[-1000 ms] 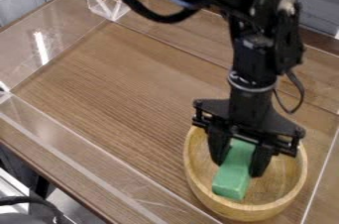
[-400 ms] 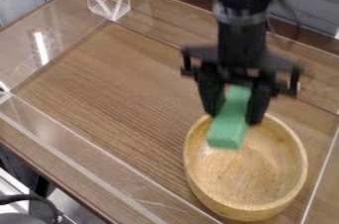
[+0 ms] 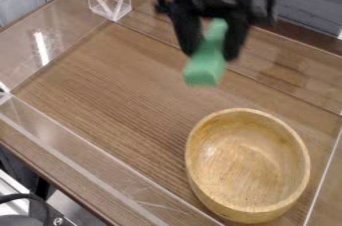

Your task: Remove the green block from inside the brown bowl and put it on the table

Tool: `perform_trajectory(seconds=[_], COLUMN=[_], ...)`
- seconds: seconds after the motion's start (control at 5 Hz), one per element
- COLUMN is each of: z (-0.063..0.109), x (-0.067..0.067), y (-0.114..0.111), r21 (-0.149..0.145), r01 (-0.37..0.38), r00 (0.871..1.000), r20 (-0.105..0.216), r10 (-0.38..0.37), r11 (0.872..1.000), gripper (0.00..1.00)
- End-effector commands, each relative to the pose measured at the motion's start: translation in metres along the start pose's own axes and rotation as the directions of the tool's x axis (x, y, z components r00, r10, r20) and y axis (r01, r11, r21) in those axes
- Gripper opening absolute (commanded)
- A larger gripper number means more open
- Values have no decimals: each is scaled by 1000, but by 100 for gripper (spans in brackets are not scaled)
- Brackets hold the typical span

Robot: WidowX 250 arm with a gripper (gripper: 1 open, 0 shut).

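Lifted since earlier: gripper (image 3: 214,40) clamped on block (image 3: 207,58), now above table (image 3: 107,80), up-left of empty bowl (image 3: 250,167).

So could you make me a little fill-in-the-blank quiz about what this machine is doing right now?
1. The gripper is shut on the green ____.
2. The brown bowl now has ____ inside it.
3. The green block hangs in the air above the ____, touching nothing below.
4. The bowl sits near the ____ corner of the picture.

Missing words: block; nothing; table; lower right
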State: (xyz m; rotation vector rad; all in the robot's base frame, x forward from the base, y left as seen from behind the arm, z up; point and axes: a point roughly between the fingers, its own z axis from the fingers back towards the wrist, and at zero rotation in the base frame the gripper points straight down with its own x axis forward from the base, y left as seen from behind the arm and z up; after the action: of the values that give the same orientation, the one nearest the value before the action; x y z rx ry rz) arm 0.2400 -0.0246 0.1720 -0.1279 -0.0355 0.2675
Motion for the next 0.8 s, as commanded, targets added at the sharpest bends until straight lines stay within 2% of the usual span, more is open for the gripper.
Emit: perform_trajectory(seconds=[0.0,0.2,0.6], z=[22,15,-16], x=[13,20,29], y=[26,38,48], r21=[-13,-7,15], r01=[7,24,63], r00=[997,995,992], r20=[83,101,106], r10=[-6,-23,-64], r11=[1000,1000,998], gripper=[0,0,0])
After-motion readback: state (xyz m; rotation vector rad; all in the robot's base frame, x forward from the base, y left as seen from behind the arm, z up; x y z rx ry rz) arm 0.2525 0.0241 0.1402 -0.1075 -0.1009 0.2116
